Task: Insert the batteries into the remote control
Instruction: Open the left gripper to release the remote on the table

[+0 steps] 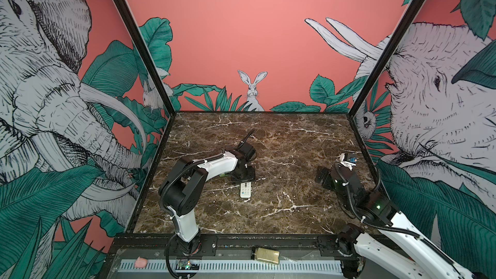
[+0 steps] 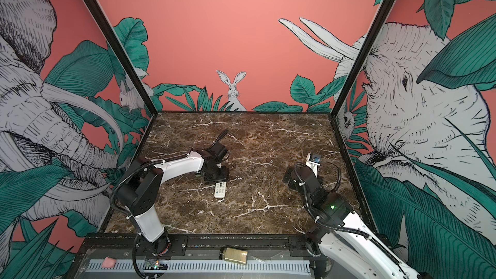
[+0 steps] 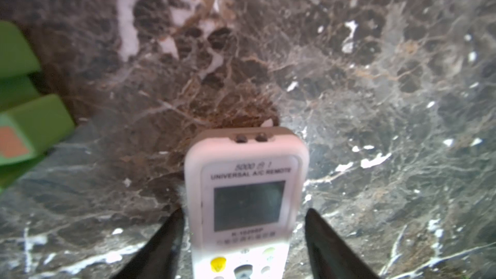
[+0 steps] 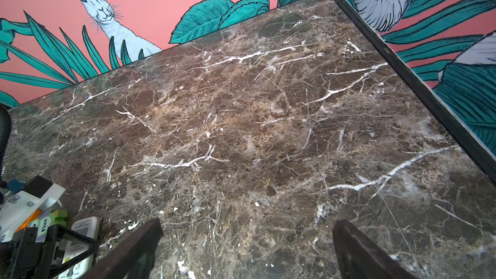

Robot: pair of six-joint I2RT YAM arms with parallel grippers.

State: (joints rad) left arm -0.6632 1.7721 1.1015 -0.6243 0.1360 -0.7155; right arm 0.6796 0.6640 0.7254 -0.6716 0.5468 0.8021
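Marble table [image 1: 295,210] bears remote control [image 1: 246,190], screen up.

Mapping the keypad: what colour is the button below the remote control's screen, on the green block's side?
Yellow: the button shows best in the left wrist view.

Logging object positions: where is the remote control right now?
The remote control lies face up, central on the table in both top views, screen end between the jaws of the open left gripper.

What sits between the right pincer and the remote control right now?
Nothing but bare marble tabletop. Both top views show the stretch from the right pincer to the remote control with no object on it.
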